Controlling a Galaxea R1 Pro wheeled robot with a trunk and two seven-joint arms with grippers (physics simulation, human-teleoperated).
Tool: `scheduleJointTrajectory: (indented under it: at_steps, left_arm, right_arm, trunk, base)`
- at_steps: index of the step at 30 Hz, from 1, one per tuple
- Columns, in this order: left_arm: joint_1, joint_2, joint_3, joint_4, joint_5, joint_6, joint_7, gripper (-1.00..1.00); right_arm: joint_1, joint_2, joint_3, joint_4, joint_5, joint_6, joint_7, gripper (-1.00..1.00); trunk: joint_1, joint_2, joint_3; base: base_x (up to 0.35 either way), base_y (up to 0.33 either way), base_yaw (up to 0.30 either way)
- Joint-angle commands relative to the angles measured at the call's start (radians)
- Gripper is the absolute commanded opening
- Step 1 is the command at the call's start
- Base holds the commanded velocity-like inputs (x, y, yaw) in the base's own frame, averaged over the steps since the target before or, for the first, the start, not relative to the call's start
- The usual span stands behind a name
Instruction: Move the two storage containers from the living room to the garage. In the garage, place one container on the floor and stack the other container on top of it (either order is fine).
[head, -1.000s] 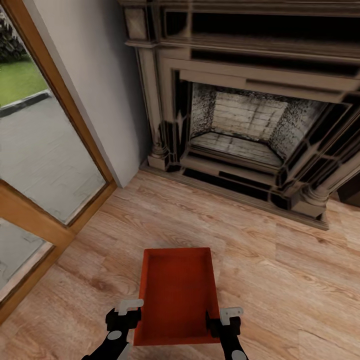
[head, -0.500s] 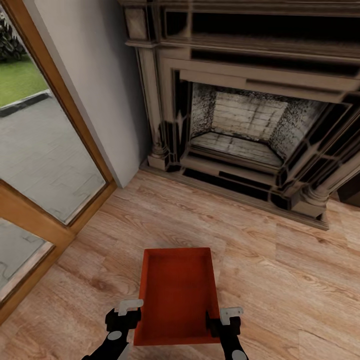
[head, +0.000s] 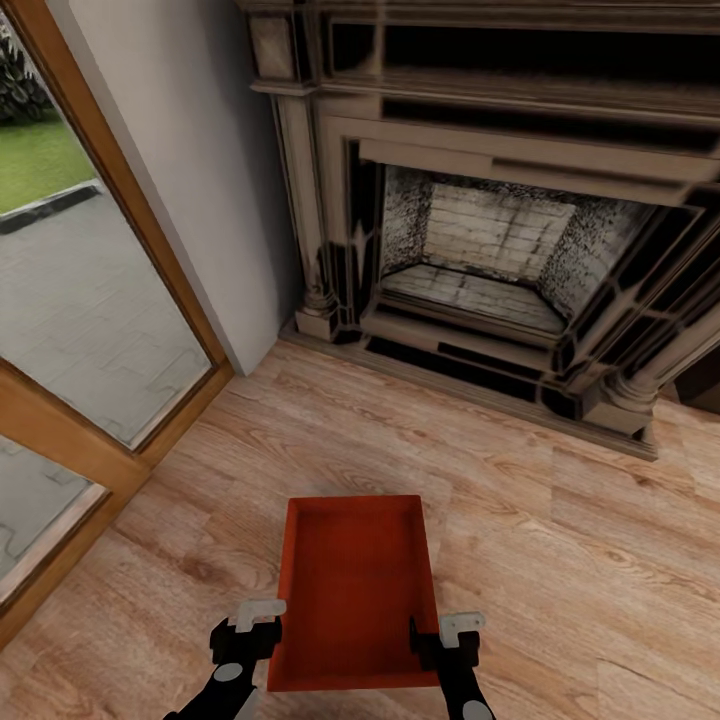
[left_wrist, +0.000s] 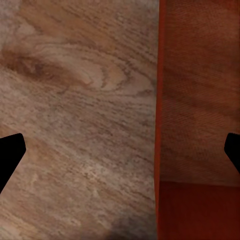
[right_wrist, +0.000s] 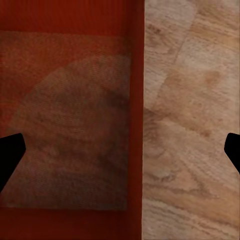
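Wood plank floor (head: 560, 560), fireplace (head: 480, 250), perhaps sooty.

Light wood plank floor (head: 520, 520) w/ one red-orange storage container (head: 357, 585) on it, fireplace (head: 480, 250) behind.

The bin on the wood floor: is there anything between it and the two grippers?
Nothing visible. The left gripper straddles the bin's left wall, the right gripper its right wall, jaws open, one finger inside and one outside. Only bare floor lies around the bin.
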Motion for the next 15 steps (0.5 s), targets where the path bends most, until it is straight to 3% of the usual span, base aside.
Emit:
scheduleJointTrajectory:
  at_steps: [1,15]
  left_arm:
    - [-0.001,0.001,-0.008,0.002,0.01,-0.005,0.007,1.0]
    - [0.0,-0.004,-0.007,0.005,0.013,-0.005,0.018,1.0]
  right_arm:
    - [-0.001,0.0,0.009,0.001,-0.006,-0.004,-0.007,1.0]
    - [-0.001,0.0,0.009,0.001,-0.005,-0.006,-0.006,1.0]
  trunk:
    - [0.0,0.0,-0.001]
    - [0.0,0.0,-0.001]
  base:
    - [0.0,0.0,0.0]
    - [0.0,0.0,0.0]
